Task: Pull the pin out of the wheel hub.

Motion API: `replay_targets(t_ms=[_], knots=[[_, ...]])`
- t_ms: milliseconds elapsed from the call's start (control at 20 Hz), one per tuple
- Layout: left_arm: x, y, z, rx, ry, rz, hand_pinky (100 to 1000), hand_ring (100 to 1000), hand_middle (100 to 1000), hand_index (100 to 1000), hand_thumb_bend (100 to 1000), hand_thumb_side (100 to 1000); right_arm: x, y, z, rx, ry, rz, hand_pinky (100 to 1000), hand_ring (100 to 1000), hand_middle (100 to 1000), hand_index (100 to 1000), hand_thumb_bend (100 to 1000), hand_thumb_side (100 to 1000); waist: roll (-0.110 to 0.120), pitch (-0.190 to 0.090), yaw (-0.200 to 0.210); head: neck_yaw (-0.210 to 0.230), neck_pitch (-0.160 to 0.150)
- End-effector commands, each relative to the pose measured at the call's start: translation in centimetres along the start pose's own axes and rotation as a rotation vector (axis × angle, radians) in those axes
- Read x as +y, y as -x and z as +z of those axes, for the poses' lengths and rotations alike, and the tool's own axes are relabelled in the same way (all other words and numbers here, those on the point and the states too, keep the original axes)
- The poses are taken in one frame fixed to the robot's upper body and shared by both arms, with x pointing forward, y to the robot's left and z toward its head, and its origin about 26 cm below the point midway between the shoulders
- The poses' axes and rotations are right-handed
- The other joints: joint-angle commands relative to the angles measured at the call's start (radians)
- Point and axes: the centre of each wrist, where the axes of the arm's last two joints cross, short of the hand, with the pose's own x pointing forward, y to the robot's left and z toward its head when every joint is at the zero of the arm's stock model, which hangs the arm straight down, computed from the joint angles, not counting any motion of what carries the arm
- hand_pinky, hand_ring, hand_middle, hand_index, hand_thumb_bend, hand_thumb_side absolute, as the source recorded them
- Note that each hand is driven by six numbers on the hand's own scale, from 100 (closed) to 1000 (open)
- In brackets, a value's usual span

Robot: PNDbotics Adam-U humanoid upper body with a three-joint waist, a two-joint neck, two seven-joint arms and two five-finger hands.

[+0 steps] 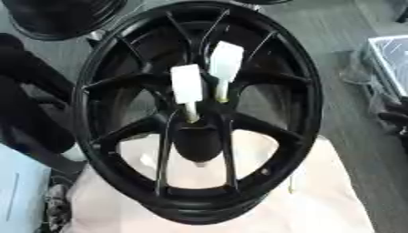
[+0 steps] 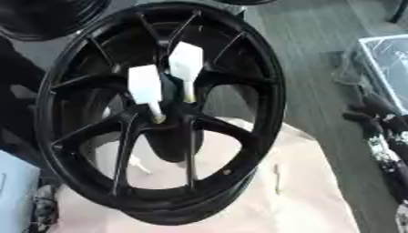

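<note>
A black spoked wheel hub (image 1: 199, 109) stands tilted on a pale cloth (image 1: 327, 200). Two white pins stick out of its centre. The left pin (image 1: 187, 85) has a flat white handle and a thin shaft that enters the hub lower down. The right pin (image 1: 226, 61) sits a little higher and beside it. My right hand (image 2: 376, 125) shows at the right edge, dark with pale flecks, fingers relaxed, well apart from the wheel and holding nothing. My left hand shows in neither view.
A second black wheel (image 1: 63, 18) lies at the top left. A bulky black shape (image 1: 28, 100) fills the left edge behind the rim. A clear plastic box (image 1: 390, 59) stands on the grey floor at the right. A pale blue panel (image 1: 16, 191) is at the lower left.
</note>
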Motion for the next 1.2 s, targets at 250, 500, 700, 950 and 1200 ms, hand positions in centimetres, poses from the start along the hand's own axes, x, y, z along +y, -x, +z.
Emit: replay_targets(t_ms=[250,500,700,950,1200], knots=[[-0.9,-1.5,-1.7,0.091,0.134,-0.057,815,815,799,873,100,804,-0.3,-0.6,-0.4,-0.005,-0.020,0.027,1000,832,819,921,100,648,0.000,-0.018,-0.002,0.001,0.006],[-1.5,-1.3,-2.1,0.138,0.265,-0.105,856,839,809,878,100,895,-0.3,-0.7,-0.5,-0.004,-0.021,0.028,1000,832,820,921,100,650,0.003,-0.017,-0.001,0.002,0.006],[-1.6,-0.8,-1.9,0.158,0.328,-0.140,875,850,814,879,100,968,-0.3,-0.7,-0.6,-0.003,-0.024,0.029,1000,832,820,921,100,650,0.005,-0.016,-0.001,0.001,0.006],[-2.2,-0.1,-1.8,0.185,0.357,-0.182,885,855,808,864,100,1000,-0.3,-0.7,-0.6,-0.005,-0.026,0.032,1000,831,821,921,100,650,0.007,-0.013,0.001,0.001,0.006],[-3.2,0.8,-1.8,0.239,0.373,-0.197,901,863,796,848,100,971,-0.3,-0.8,-0.8,-0.005,-0.030,0.034,1000,831,821,921,100,652,0.009,-0.008,-0.001,0.002,0.006]])
